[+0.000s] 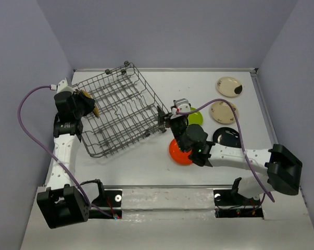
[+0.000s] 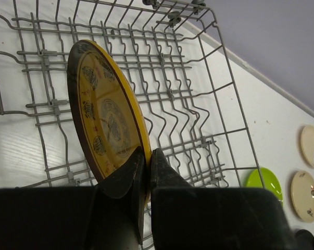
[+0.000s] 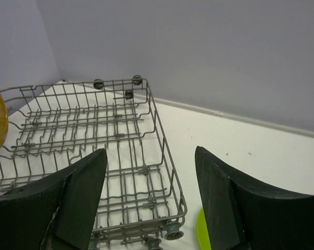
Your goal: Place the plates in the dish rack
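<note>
The grey wire dish rack (image 1: 115,104) lies at an angle on the left half of the table. My left gripper (image 1: 88,105) is at its left rim, shut on the edge of the patterned dark gold plate (image 2: 102,120), which stands on edge over the rack's tines (image 2: 167,94). My right gripper (image 1: 164,119) is open with nothing between its fingers, just off the rack's wheeled right corner (image 3: 170,229). An orange plate (image 1: 178,151) lies partly under the right arm. A lime green plate (image 1: 196,116), a black plate (image 1: 227,137) and two cream plates (image 1: 228,86) (image 1: 223,111) lie flat to the right.
Grey walls close the table on three sides, with the back wall (image 3: 198,47) just behind the rack. A purple cable (image 1: 239,133) loops from the right wrist past the black plate. Another purple cable (image 1: 26,117) arcs off the table's left side.
</note>
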{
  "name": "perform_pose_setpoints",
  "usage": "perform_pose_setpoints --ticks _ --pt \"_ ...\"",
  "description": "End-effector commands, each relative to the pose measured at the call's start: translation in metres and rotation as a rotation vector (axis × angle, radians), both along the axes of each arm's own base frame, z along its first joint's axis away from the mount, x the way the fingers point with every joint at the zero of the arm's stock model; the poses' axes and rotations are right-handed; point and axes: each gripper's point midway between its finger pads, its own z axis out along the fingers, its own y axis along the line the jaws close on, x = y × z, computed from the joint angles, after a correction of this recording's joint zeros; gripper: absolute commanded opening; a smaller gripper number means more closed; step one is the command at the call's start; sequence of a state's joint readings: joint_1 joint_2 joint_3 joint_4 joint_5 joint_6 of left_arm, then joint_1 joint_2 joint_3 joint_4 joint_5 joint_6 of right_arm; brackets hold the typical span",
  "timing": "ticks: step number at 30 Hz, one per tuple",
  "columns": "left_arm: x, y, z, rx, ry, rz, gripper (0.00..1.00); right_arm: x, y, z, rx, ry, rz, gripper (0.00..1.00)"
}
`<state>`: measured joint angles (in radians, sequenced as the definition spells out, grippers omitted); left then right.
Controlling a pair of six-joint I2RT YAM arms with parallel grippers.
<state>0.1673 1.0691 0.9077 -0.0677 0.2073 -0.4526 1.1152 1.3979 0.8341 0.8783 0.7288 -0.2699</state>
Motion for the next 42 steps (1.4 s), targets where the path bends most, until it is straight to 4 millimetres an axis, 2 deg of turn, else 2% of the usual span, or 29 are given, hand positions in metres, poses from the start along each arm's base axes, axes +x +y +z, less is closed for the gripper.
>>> perform_pose_setpoints --ticks 1,5,7,13,17,27,34,42 --pt "0.004 0.006 0.019 0.076 -0.062 -0.031 0.06 0.002 -0.011 -0.038 0.047 0.177 0.013 0.74" --pt "0.011 0.001 0.007 0.052 -0.044 -0.083 0.05 0.002 -0.021 -0.037 0.09 0.199 0.025 0.74" --pt "0.016 -0.002 0.008 0.052 -0.067 -0.105 0.05 0.005 -0.026 -0.039 0.086 0.201 0.003 0.74" --pt "0.019 -0.002 -0.016 0.028 -0.041 -0.125 0.05 0.01 -0.032 -0.042 0.089 0.216 -0.014 0.74" --pt "0.023 0.0 -0.023 0.028 -0.02 -0.121 0.05 0.009 -0.032 -0.042 0.096 0.22 -0.01 0.74" --pt "0.023 0.005 -0.051 0.022 0.05 -0.103 0.05 0.01 -0.037 -0.042 0.096 0.22 -0.02 0.74" --pt "0.024 0.003 -0.065 0.014 0.077 -0.129 0.05 0.01 -0.052 -0.033 0.132 0.208 -0.022 0.74" --pt "0.021 0.005 -0.085 0.019 0.124 -0.128 0.05 0.014 -0.058 -0.037 0.128 0.219 -0.038 0.74"
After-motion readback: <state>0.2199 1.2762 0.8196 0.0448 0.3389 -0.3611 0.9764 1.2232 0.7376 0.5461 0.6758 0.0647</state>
